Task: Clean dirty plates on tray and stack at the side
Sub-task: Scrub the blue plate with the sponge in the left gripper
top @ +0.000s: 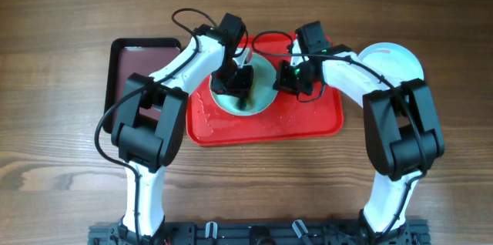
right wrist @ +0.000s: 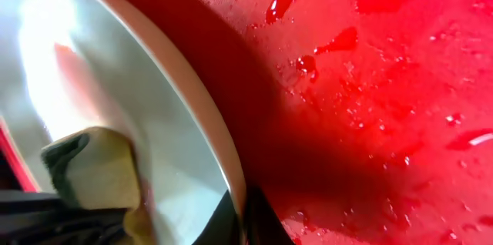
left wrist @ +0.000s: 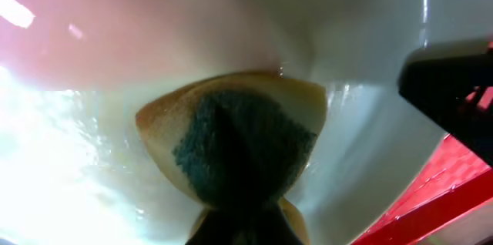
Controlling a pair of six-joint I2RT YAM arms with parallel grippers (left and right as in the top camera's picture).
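A pale light-blue plate (top: pixel 260 100) lies on the left half of the red tray (top: pixel 312 122). My left gripper (top: pixel 239 83) is shut on a yellow sponge with a green scouring face (left wrist: pixel 239 141) and presses it onto the plate's wet inside (left wrist: pixel 370 145). My right gripper (top: pixel 283 82) is shut on the plate's right rim (right wrist: pixel 196 102), one finger inside and one outside. The sponge (right wrist: pixel 96 168) also shows beyond the rim in the right wrist view. Off the tray at the right sits a white plate (top: pixel 394 60).
A smaller maroon tray with a black rim (top: pixel 142 64) lies to the left of the red tray. Water drops cover the red tray's floor (right wrist: pixel 370 83). Both arms reach in over the table from its front edge.
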